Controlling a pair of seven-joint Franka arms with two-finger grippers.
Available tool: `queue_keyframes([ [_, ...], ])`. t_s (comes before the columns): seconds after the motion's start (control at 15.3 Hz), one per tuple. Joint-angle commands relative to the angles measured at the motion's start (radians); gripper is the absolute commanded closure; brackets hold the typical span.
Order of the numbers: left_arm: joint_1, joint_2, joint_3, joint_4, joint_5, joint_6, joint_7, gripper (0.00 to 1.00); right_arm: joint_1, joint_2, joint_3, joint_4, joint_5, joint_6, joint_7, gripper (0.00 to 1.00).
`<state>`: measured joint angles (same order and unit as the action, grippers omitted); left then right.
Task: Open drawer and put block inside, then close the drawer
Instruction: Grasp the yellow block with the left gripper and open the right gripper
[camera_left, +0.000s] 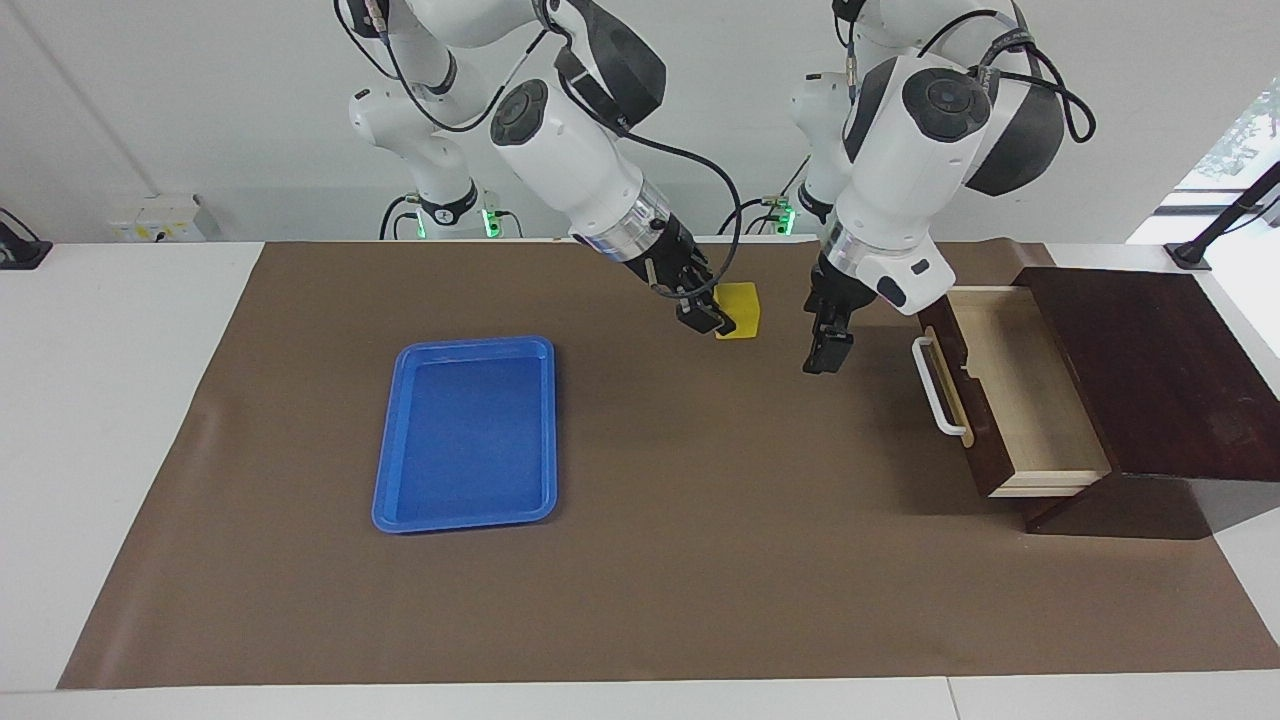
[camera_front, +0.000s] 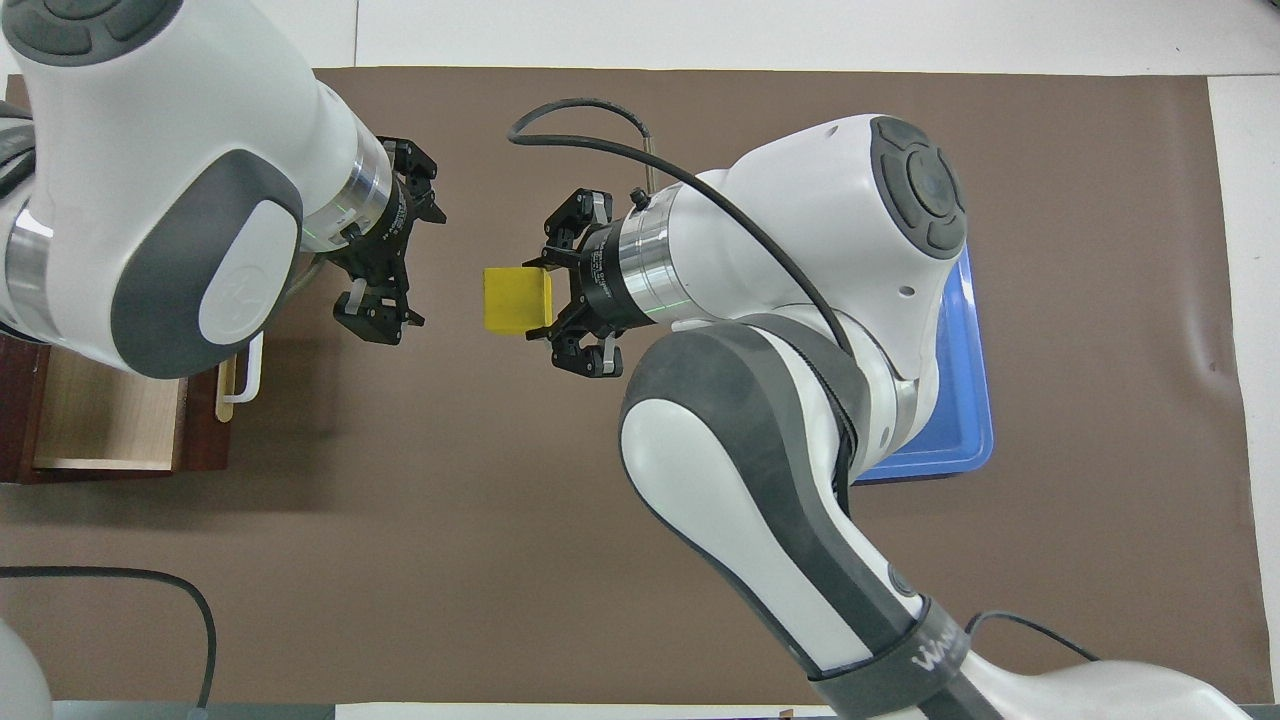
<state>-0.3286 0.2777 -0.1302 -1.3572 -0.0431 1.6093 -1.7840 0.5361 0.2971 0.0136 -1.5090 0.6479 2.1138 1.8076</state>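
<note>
On the brown surface (camera_left: 700, 560) the drawer (camera_left: 1010, 390) is sitting open. The right hand (camera_left: 712, 322) is pinching the block (camera_left: 742, 308); the left hand (camera_left: 826, 352) is spread, waiting. Dropping in and closing are left.

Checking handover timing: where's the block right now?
The block is held in the right gripper above the mat's middle, between the blue tray and the open drawer, with the open left gripper close by.

White wall (camera_left: 200, 100), bright window (camera_left: 1235, 140), white table (camera_left: 100, 400) under brown mat (camera_left: 700, 560).
</note>
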Motion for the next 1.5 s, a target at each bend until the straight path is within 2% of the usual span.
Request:
queue_keyframes([
  [0.0,-0.047,0.020,0.015,0.041,0.022,-0.038,-0.067,0.00,0.007,-0.004,-0.001,-0.010,0.024,-0.008,0.015,1.00],
  [1.17,-0.110,-0.008,0.011,0.035,0.026,-0.054,-0.207,0.00,0.002,-0.003,-0.001,-0.010,0.029,-0.015,0.025,1.00],
  [1.43,-0.122,-0.014,0.011,0.033,0.031,-0.057,-0.209,0.13,0.001,-0.003,-0.001,-0.010,0.029,-0.015,0.025,1.00],
])
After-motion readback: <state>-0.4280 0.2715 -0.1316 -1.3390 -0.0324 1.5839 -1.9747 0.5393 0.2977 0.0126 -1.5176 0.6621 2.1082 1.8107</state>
